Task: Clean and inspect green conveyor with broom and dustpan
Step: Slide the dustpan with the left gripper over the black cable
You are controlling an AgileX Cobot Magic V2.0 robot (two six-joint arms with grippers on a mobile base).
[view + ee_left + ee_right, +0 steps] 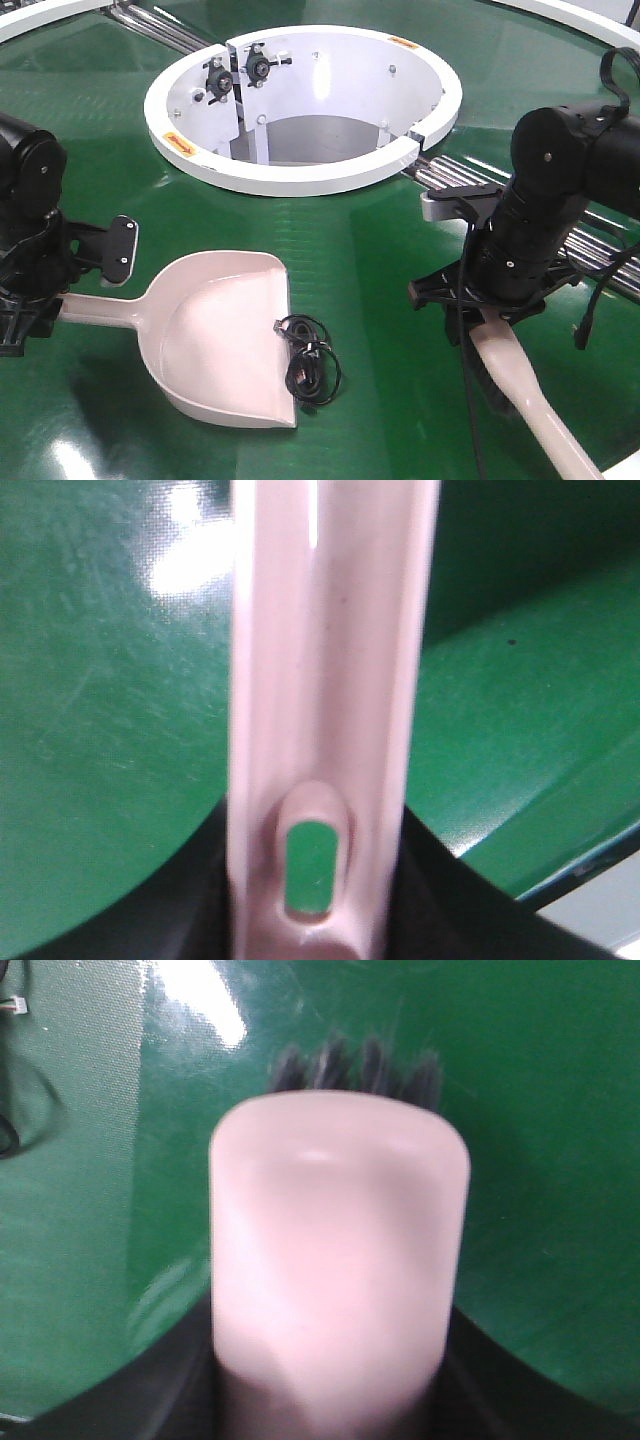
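The pale pink dustpan (215,340) lies flat on the green conveyor (380,250), its lip facing right. My left gripper (35,300) is shut on the dustpan handle (325,680), whose hang hole (312,868) sits between the jaws (315,920). At the right, my right gripper (490,305) is shut on the broom (525,390). The broom's slim handle runs toward the lower right, and its dark bristles (483,375) touch the belt. In the right wrist view the broom's rounded back (340,1260) fills the jaws, with bristle tips (360,1065) beyond.
A coiled black cable (312,362) lies on the belt at the dustpan's front lip, half on the lip. The white round central rim (300,178) stands behind, around an open well. Silver roller strips (445,178) run beside the right arm.
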